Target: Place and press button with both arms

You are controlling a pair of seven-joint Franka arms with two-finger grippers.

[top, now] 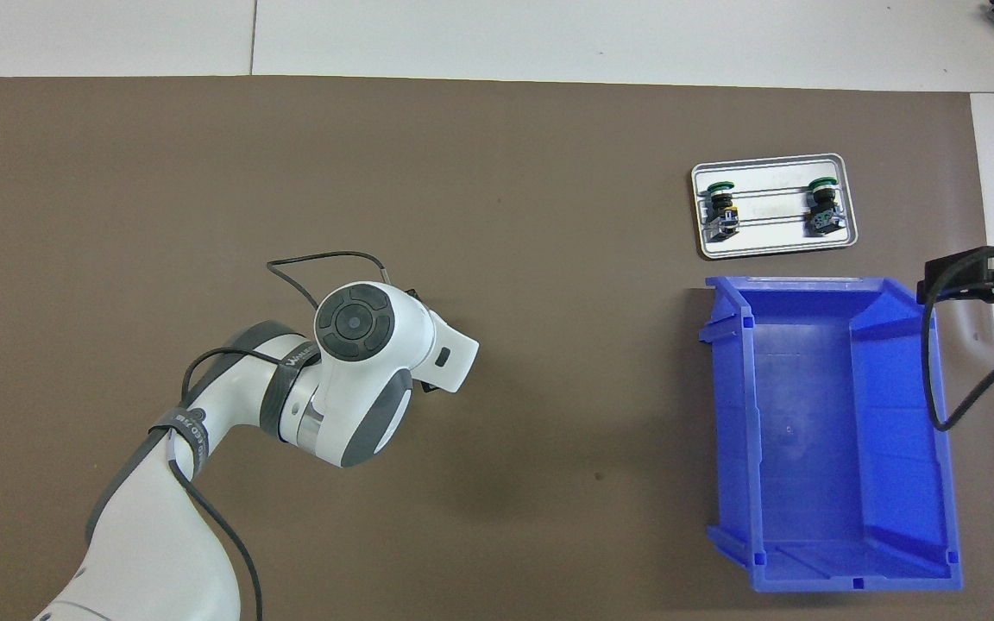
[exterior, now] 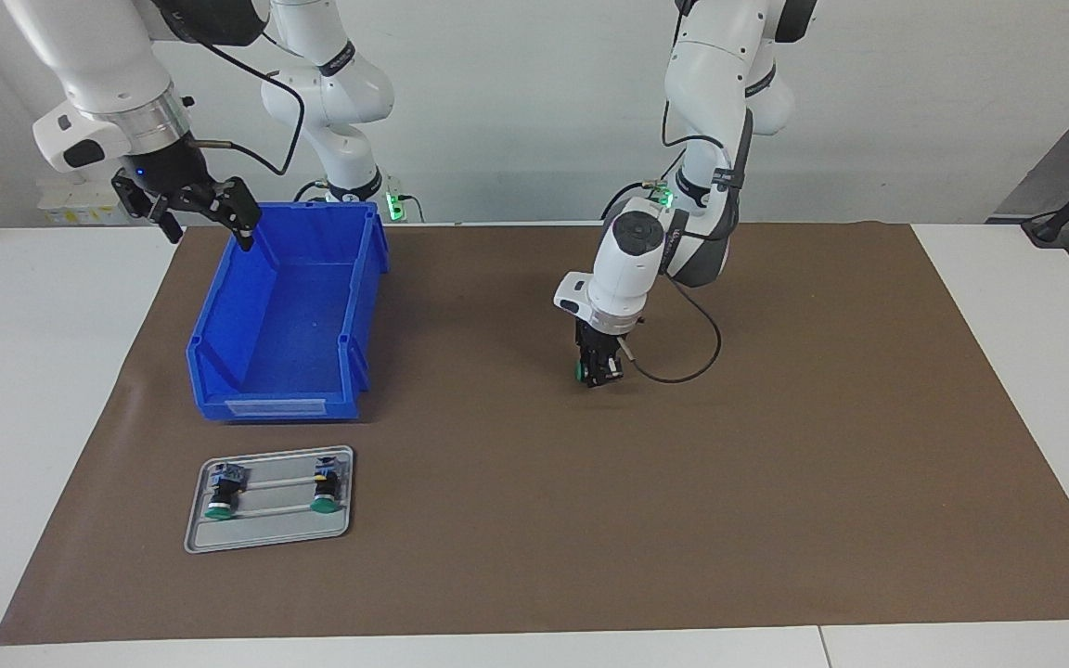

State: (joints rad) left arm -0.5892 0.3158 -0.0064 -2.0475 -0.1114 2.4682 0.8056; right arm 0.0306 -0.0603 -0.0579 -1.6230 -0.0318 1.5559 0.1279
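Left gripper point(exterior: 598, 373) is pointing straight down at the middle of the brown mat point(exterior: 776, 482), its fingertips down at the mat's surface. Its fingers are closing around a button point(exterior: 581, 372), whose green cap is showing at the side of the jaws; whether the grip is already firm cannot be told. In the overhead view the left arm's wrist housing is covering both the gripper and this button. That arm is coming in from its base, bending at the elbow and turning its wrist vertical, with a black cable looping off beside it. Small light lettering is running along a band on the forearm, too small to read.

Right gripper point(exterior: 189, 206) is waiting up in the air over the blue bin's point(exterior: 219, 353) edge at the right arm's end of the table, its fingers spread wide and holding nothing. The bin is carrying a pale label strip on the wall farthest from the robots, with no legible writing.

Farther from the robots than the bin, a grey tray point(exterior: 265, 538) is lying on the mat. 2 more buttons point(exterior: 221, 492) are lying on it side by side, apart from each other, green caps pointing away from the robots.
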